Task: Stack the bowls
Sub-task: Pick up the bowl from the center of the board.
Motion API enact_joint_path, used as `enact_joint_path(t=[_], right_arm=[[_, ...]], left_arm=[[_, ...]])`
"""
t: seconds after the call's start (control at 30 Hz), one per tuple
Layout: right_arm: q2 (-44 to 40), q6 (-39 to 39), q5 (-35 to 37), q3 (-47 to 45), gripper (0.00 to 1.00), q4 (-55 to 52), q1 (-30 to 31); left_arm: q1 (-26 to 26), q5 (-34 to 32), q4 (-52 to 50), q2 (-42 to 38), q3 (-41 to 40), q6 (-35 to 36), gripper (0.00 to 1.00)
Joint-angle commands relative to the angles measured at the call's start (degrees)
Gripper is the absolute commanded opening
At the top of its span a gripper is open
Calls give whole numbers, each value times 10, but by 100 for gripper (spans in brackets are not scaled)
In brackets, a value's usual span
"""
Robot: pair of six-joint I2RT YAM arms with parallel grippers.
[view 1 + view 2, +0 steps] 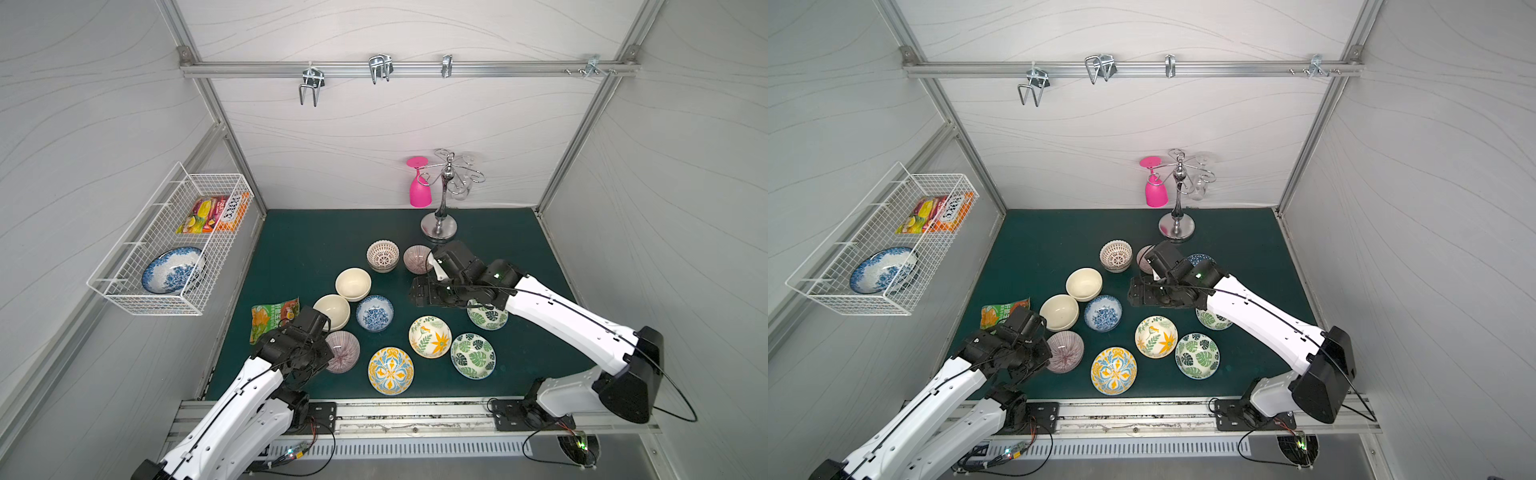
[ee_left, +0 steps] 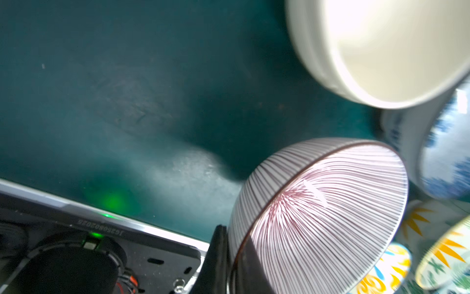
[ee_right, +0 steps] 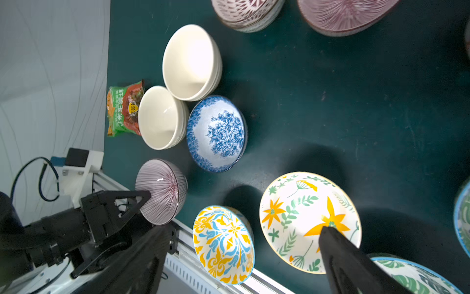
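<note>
Closest to the lens, the left arm [image 1: 232,407] is reaching in from 7 o'clock. Its left gripper [image 3: 146,203] is pinching the rim of the pink-purple striped bowl [image 1: 344,351], which is sitting at 7 o'clock on the green mat [image 1: 316,241]. The right gripper [image 1: 412,293] is hovering near the mat's centre with its jaws spread wide. One cream bowl [image 1: 331,311] is lying at the striped bowl's 12 o'clock, and the blue-and-white bowl [image 1: 375,312] at its 1 o'clock.

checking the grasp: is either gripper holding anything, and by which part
Left gripper pinches the striped bowl by its rim; right gripper holds nothing.
</note>
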Motion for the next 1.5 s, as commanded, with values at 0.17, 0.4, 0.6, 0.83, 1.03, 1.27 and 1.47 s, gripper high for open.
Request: enact_joint_path(t=[0.17,0.4,0.6,0.83,1.03,1.27,1.47], right_arm=[[55,-2,-38,66,82,-12,42],[95,-10,-39,112,66,-25,43],[134,-5,-6,127,58,-62,24],[150,-5,-33,109,47,-45,-26],[184,-21,-11,138,40,-69,-33],[203,-33,4,155,22,-82,-57],[211,-36,-7,158,4,-78,-84]], left_arm=[[-57,-10,40,81,143,7,0],[-92,-30,84,229,266,40,0],[-114,-35,107,308,324,53,0],[-122,-26,135,358,359,63,0],[-128,-26,141,412,407,77,0],[-135,-30,137,456,449,86,0],[-138,-21,149,485,474,91,0]])
